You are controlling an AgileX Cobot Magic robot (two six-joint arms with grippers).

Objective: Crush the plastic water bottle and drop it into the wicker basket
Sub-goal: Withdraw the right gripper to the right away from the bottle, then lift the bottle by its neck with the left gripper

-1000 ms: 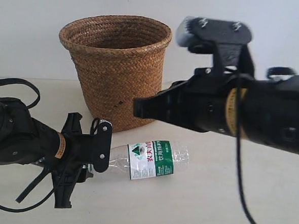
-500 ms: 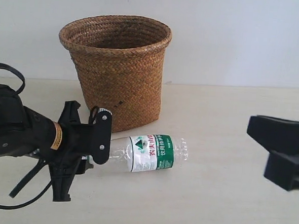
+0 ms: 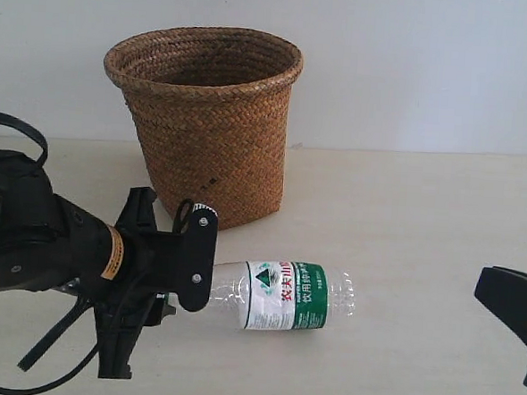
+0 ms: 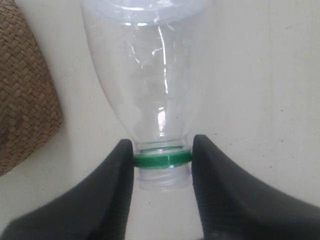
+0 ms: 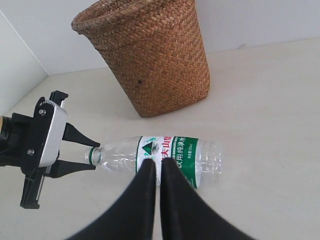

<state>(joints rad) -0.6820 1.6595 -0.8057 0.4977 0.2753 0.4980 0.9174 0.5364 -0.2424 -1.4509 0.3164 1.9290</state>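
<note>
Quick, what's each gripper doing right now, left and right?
Left gripper: closed on the neck of the plastic water bottle.
Right gripper: closed, holding nothing, clear of the bottle.

Exterior low, level; left wrist close-up; right wrist higher; 3 share bottle [image 3: 289,296].

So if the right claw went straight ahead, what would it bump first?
Most likely the small clear plastic bottle with a white-and-green label: the right claw points at its middle, though depth is unclear.
</note>
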